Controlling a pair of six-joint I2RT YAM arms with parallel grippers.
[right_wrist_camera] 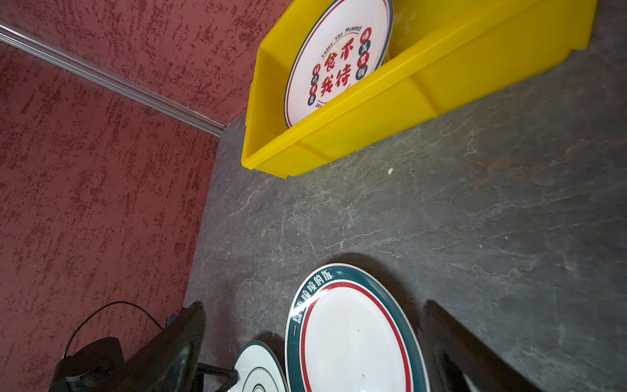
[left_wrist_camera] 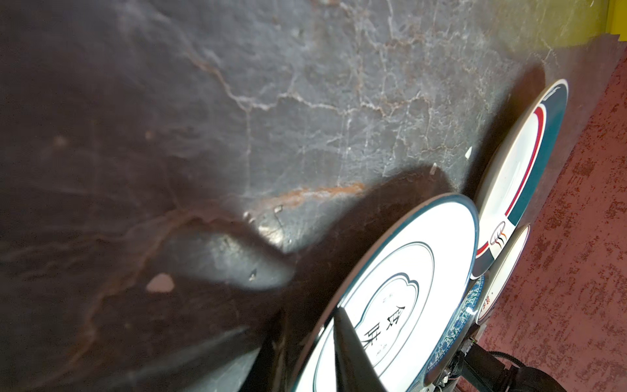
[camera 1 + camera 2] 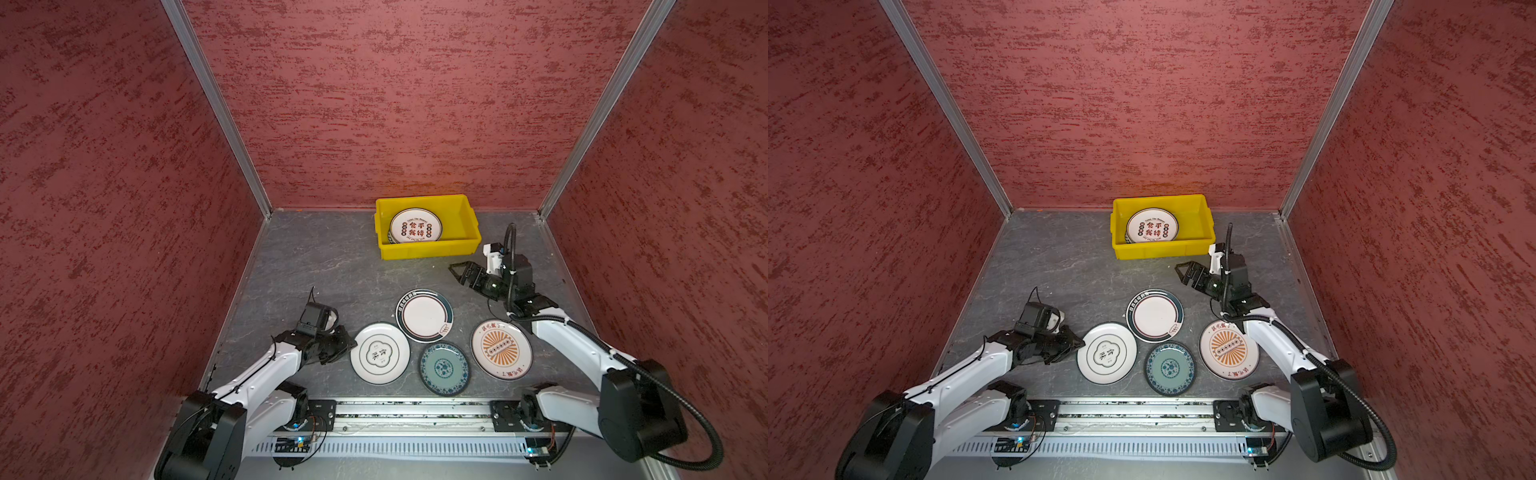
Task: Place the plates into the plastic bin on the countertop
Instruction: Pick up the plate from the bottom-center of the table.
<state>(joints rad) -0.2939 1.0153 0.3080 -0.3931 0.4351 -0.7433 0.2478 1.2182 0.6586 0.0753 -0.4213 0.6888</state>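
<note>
On the countertop (image 3: pixel 316 266) lie several plates: a white one with a flower outline (image 3: pixel 380 353), a teal-rimmed one with a red ring (image 3: pixel 424 316), a smaller teal-blue patterned one (image 3: pixel 444 368) and an orange sunburst one (image 3: pixel 501 349). My left gripper (image 3: pixel 351 345) is at the flower plate's left edge. In the left wrist view one finger (image 2: pixel 353 346) lies on the plate's face (image 2: pixel 407 271), and the rim sits between the jaws. The yellow plastic bin (image 3: pixel 428 249) at the back holds a red-lettered plate (image 3: pixel 415 226). My right gripper (image 3: pixel 457 272) hangs open and empty between the bin and the red-ring plate (image 1: pixel 353 336).
Red textured walls close in the left, back and right sides. The bin's right half (image 3: pixel 457 220) shows bare yellow floor. The arm bases and a metal rail (image 3: pixel 411 415) run along the front edge. Bare countertop lies left of the bin.
</note>
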